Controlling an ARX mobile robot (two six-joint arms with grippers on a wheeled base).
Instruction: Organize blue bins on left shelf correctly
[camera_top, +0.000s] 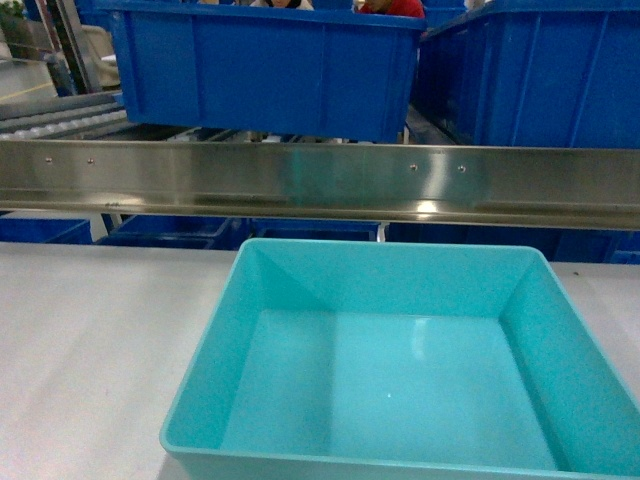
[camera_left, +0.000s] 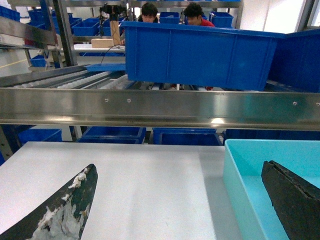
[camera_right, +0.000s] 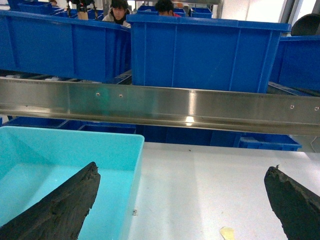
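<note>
**Turquoise tub on the tabletop, both hands spread in the air short of it**

We are looking down in the head view at the light turquoise bin (camera_top: 400, 380), sitting upright on the grey tabletop (camera_top: 90, 340) just in front of the steel rail of the left shelf (camera_top: 320, 185). The bin is holding nothing. No hand is showing in this view.

The left wrist view is giving us what the head view is missing: the left hand (camera_left: 180, 200) is spread wide, one worn dark finger (camera_left: 60, 210) over the bare tabletop and the other only in front of the bin, both short of the tub's left wall. Neither finger is touching the wall.

The right wrist view is mirroring this: the right hand (camera_right: 182, 205) is also spread, one finger (camera_right: 60, 205) in front of the tub, the other out over the tabletop, both short of the right wall. A small yellowish scrap (camera_right: 227, 233) on the tabletop is showing only here.

Both wrist views are also picking up white roller tracks (camera_left: 85, 80) on the shelf, dark blue ribbed bins (camera_right: 205, 52) above the rail, and two people (camera_left: 170, 12) behind them.
</note>
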